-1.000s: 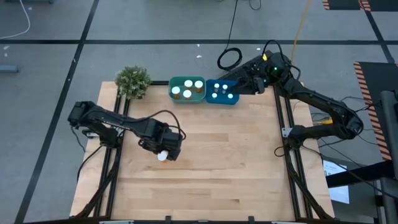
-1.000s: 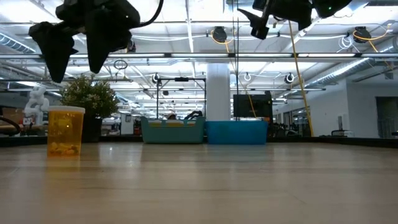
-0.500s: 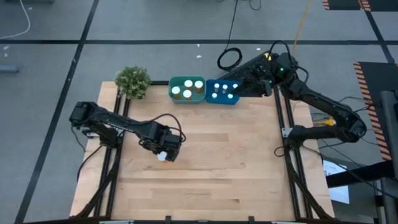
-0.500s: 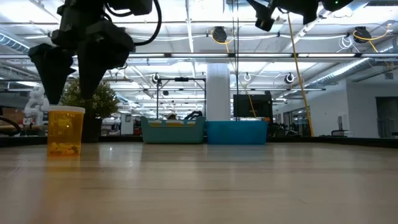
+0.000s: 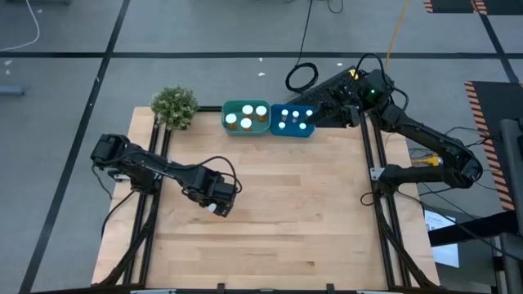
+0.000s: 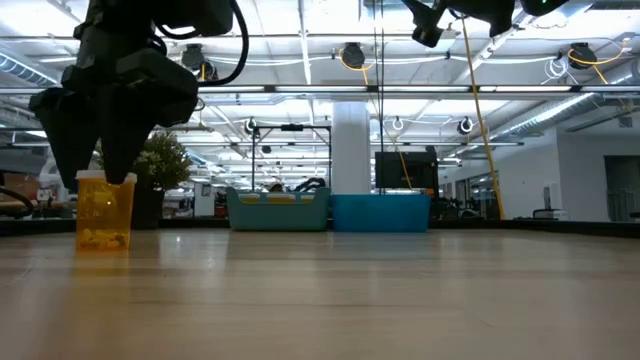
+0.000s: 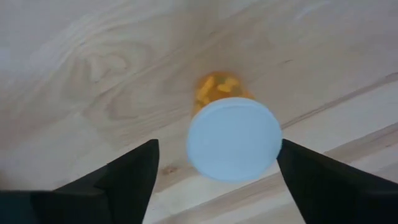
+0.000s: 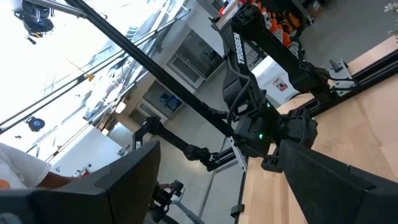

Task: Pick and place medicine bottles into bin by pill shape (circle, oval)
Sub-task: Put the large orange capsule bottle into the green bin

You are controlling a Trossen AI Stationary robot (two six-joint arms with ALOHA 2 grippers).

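While capped overhead, bottle (image 6: 104,212) shows pills

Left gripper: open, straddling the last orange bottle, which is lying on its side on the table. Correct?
Not quite: the bottle stands upright, white cap up, as the low view shows. The rest holds: the left gripper is open and straddles it on the table.
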